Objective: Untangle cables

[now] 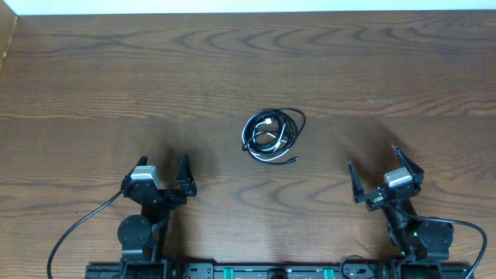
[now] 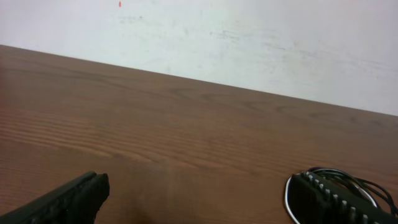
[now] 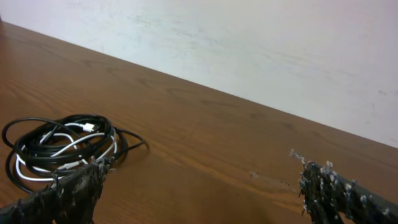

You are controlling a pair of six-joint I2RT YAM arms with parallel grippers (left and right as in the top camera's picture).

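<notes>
The cables (image 1: 272, 133) lie in one tangled coil on the wooden table (image 1: 155, 77), black loops wound with one white cord. In the right wrist view the coil (image 3: 59, 149) sits at the left, behind the left finger. In the left wrist view only its edge (image 2: 357, 183) shows at the lower right, behind the right finger. My left gripper (image 1: 163, 175) is open and empty, near the front edge, left of the coil. My right gripper (image 1: 373, 169) is open and empty, near the front edge, right of the coil. Neither touches the cables.
A pale wall (image 3: 249, 43) runs behind the table's far edge. Thick black arm cables (image 1: 74, 232) trail from the grippers' wrists to the front edge. A faint pale scuff (image 1: 381, 101) marks the wood right of the coil.
</notes>
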